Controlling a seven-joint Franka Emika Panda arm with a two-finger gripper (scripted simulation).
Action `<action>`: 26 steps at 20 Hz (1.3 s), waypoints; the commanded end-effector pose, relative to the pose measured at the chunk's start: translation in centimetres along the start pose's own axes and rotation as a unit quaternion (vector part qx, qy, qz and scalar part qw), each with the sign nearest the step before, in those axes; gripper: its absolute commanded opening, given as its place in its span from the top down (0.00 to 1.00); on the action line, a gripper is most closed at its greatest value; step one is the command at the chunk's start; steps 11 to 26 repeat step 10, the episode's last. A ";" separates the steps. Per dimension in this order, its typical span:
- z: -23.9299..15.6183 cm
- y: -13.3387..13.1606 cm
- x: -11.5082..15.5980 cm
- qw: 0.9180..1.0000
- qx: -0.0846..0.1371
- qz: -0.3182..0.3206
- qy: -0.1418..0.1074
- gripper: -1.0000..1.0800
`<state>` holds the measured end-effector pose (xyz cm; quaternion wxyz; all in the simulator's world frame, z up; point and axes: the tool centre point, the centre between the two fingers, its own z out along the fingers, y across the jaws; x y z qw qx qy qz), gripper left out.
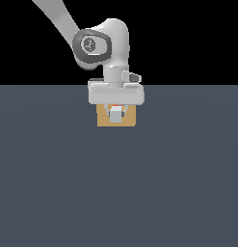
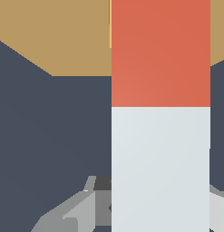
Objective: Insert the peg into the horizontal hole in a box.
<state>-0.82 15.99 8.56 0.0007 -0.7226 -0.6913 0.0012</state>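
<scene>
The arm (image 1: 99,43) is coming down from the upper left of the exterior view and is ending in the gripper (image 1: 116,114), just above the middle of the frame. Directly behind the gripper the box (image 1: 103,120) is standing on the dark floor (image 1: 115,193), and the arm is covering most of its face.

The jaws are closing on the peg (image 1: 115,114) and holding it by its pale part, with the pale end pointing toward the camera and a little red showing above it. So the picking up is done, and the peg is lined up with the middle of the box. The pushing in is probably the part that is left, or is only starting.

The hole is not showing in either view, so I cannot tell if the red tip is already entering it.

The wrist view is showing the peg (image 2: 161,136) very large, its red section reaching the box (image 2: 54,36) at the upper edge. The exterior view is giving the general position only.
</scene>
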 end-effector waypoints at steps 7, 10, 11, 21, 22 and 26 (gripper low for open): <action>-0.3 0.2 4.6 1.000 -0.002 -0.001 0.001 1.00; -0.3 0.2 4.9 1.000 -0.002 -0.001 0.001 1.00; -0.3 0.2 4.9 1.000 -0.002 -0.001 0.001 1.00; -0.3 0.2 4.9 1.000 -0.002 -0.001 0.001 1.00; -0.3 0.2 4.9 1.000 -0.002 -0.001 0.001 1.00; -0.3 0.2 4.9 1.000 -0.002 -0.001 0.001 1.00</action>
